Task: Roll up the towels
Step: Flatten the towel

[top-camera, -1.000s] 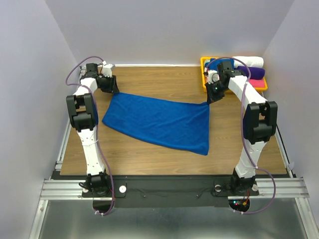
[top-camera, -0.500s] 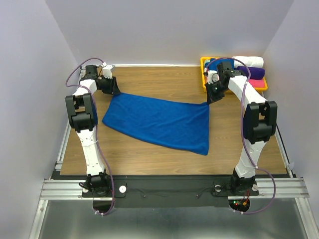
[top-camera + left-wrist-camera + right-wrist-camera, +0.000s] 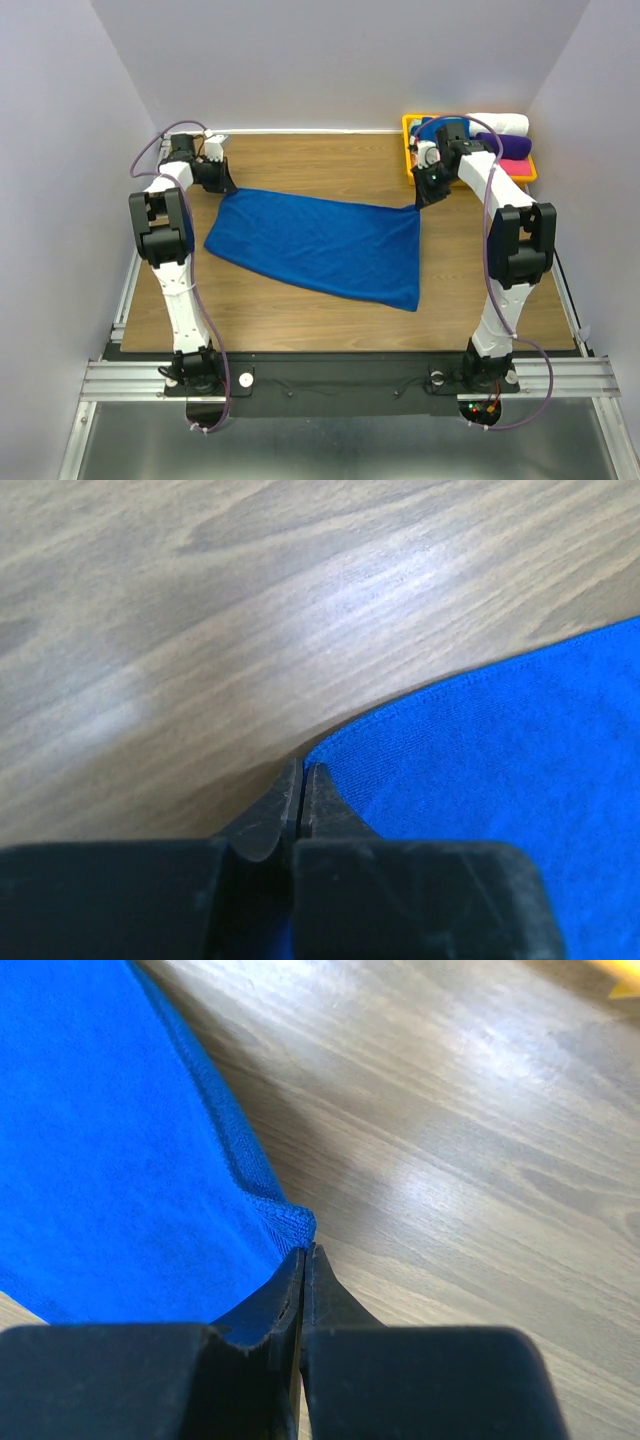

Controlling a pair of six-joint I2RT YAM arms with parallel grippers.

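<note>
One royal-blue towel (image 3: 320, 245) lies spread flat on the wooden table (image 3: 330, 160). My left gripper (image 3: 226, 186) is shut on its far left corner, low at the table; the left wrist view shows the jaws (image 3: 303, 772) closed at the tip of the blue cloth (image 3: 500, 750). My right gripper (image 3: 419, 201) is shut on the far right corner; the right wrist view shows the jaws (image 3: 303, 1252) closed at the hemmed corner (image 3: 120, 1130). A bit of blue cloth (image 3: 424, 125) shows in the tray behind the right arm; I cannot tell whether it is the second towel.
A yellow tray (image 3: 408, 137) stands at the back right corner with a white roll (image 3: 500, 123), a purple towel (image 3: 506, 144) and a pink towel (image 3: 516, 166) in it. Grey walls close in both sides and the back.
My left gripper has closed on the towel's far left corner. The right arm has not moved.
</note>
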